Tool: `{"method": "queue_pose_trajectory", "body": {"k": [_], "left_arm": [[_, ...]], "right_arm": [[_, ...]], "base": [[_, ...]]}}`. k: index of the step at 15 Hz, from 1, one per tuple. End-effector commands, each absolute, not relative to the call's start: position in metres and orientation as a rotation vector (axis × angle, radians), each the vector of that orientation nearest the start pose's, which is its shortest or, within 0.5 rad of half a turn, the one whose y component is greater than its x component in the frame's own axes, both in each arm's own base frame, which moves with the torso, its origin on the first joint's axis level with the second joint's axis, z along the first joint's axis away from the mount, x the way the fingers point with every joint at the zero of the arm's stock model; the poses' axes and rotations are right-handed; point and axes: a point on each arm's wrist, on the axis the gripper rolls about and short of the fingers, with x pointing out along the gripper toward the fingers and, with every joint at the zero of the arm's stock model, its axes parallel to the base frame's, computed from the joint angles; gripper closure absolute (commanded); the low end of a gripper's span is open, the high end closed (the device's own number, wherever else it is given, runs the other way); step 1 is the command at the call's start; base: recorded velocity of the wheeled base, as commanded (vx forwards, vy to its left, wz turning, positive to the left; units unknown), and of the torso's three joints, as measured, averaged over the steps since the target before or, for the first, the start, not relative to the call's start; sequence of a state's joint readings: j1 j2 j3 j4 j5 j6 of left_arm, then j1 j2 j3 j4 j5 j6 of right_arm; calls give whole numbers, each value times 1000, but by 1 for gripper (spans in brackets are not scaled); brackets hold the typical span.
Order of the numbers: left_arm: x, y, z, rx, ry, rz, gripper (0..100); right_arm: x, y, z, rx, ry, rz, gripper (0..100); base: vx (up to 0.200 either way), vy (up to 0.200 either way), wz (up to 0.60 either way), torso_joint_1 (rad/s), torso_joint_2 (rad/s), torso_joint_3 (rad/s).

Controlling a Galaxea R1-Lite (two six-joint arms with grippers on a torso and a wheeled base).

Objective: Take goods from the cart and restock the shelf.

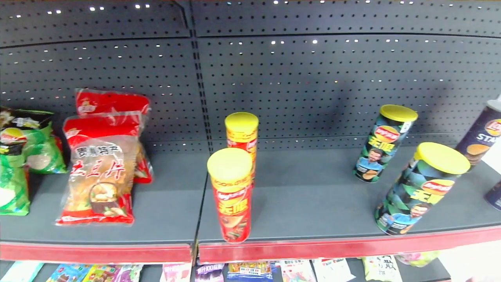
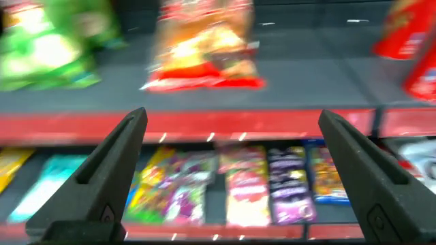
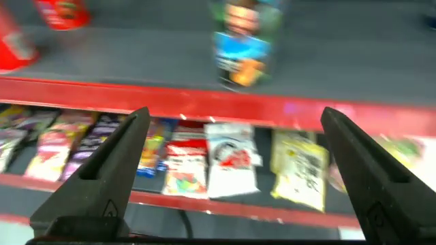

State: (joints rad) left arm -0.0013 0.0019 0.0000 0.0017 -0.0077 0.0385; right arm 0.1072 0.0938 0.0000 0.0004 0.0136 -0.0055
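On the grey shelf [image 1: 313, 203] stand two red chip cans with yellow lids, one in front [image 1: 231, 196] and one behind [image 1: 242, 137]. To the right are two dark green chip cans [image 1: 420, 190] [image 1: 385, 143], and a dark blue can [image 1: 479, 135] at the edge. Red snack bags [image 1: 100, 176] and green bags [image 1: 17, 156] lie at the left. My left gripper [image 2: 231, 177] is open and empty, facing the shelf's red front edge [image 2: 204, 126] below the red bags [image 2: 204, 51]. My right gripper [image 3: 235, 177] is open and empty, in front of a green can [image 3: 245, 41].
A lower shelf holds several small snack packets [image 1: 250, 271] [image 2: 238, 187] [image 3: 204, 160]. A perforated dark back panel [image 1: 313, 86] closes the shelf behind. Bare shelf surface lies between the red cans and the green cans.
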Motion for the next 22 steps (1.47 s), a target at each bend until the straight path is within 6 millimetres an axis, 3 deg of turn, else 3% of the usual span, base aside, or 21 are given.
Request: {"method": "queue_pose_trajectory", "body": {"k": [1,13,14,16,17,18,20,22], "left_arm": [[-23,0,75,38,3,-9,0],[-22,-1,76,40,11,-54,0],[-24,-2,107,26,-24,-116,0],[13,-3,220,-253,15,-130,0],[32,-3,251,-254,37,-129,0],[44,-4,248,-213,132,-121,0],[54,-5,218,-106,376,-143,0],[71,-11,208,-89,510,-207,0]], "right_arm": [[-15,-1,77,-11,96,121,0],[-15,-1,77,-9,96,121,0],[-15,-1,77,-9,96,121,0],[-15,-1,77,-9,96,121,0],[-15,-1,77,-9,96,121,0],[-15,-1,77,-9,96,121,0],[-15,-1,77,-11,96,121,0],[-15,-1,77,-9,96,121,0]], "base": [[0,0,0,0,0,0],[0,0,0,0,0,0],[0,0,0,0,0,0],[0,0,0,0,0,0],[0,0,0,0,0,0],[0,0,0,0,0,0],[0,0,0,0,0,0],[0,0,0,0,0,0]]}}
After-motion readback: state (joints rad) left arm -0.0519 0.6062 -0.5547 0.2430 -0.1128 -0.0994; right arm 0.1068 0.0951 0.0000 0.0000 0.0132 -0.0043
